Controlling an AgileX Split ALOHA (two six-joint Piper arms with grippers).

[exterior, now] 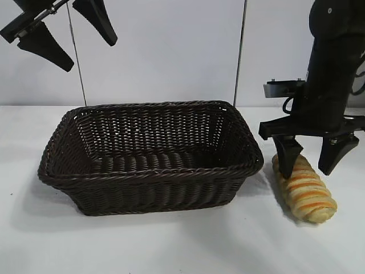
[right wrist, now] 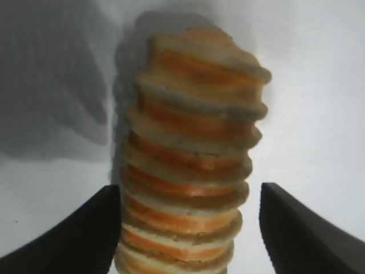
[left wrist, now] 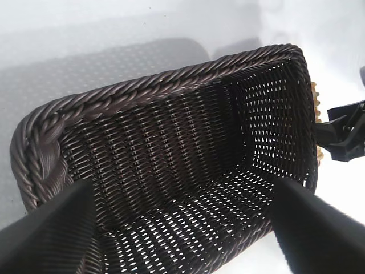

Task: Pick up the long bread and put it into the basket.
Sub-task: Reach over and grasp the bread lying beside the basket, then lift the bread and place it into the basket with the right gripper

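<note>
Straddling long bread [exterior: 305,191] — right gripper [exterior: 311,160] fingers wide | basket [exterior: 148,171] just beside | left gripper [exterior: 57,28] wide, raised

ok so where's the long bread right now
In the exterior view the long bread lies on the table at the right, just outside the basket, between the right gripper's open fingers.

Your right gripper [exterior: 308,157] points straight down near the table's right edge, its arm rising upright above it. The jaws stand open, one finger [exterior: 288,155] on each side of the bread [exterior: 305,191], low beside it, not clamped. Your left gripper [exterior: 60,34] hangs high over the table's far left corner, angled down and inward, jaws wide open, holding nothing.
</note>
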